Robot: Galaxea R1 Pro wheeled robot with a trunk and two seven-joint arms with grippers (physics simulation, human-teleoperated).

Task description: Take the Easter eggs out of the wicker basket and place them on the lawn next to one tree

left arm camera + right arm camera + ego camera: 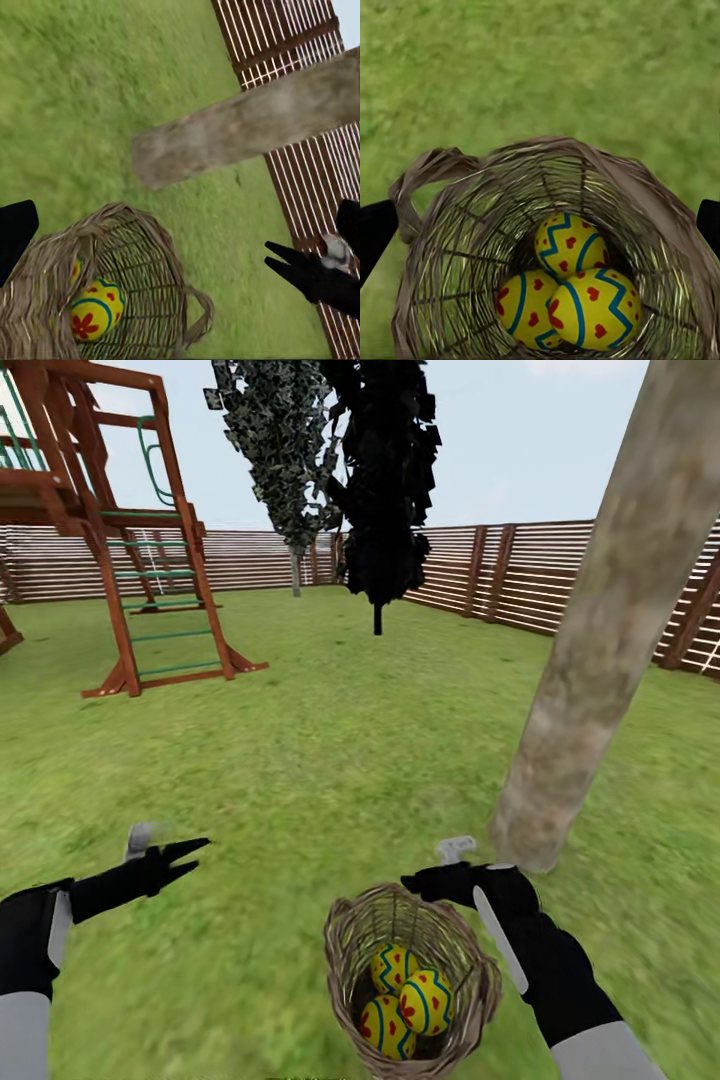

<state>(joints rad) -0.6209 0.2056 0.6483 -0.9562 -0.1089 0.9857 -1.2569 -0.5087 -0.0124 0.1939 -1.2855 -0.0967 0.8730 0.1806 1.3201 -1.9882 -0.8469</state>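
Right wrist view: fingers (375, 232) spread, empty.

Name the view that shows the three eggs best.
Right wrist view: it looks straight down into the wicker basket at all three Easter eggs. Head view shows them smaller; left wrist view shows one egg clearly through the open mouth.

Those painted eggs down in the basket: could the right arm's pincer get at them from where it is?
Probably yes. The right pincer hovers at the wicker basket rim, whose open mouth leaves the three eggs uncovered.
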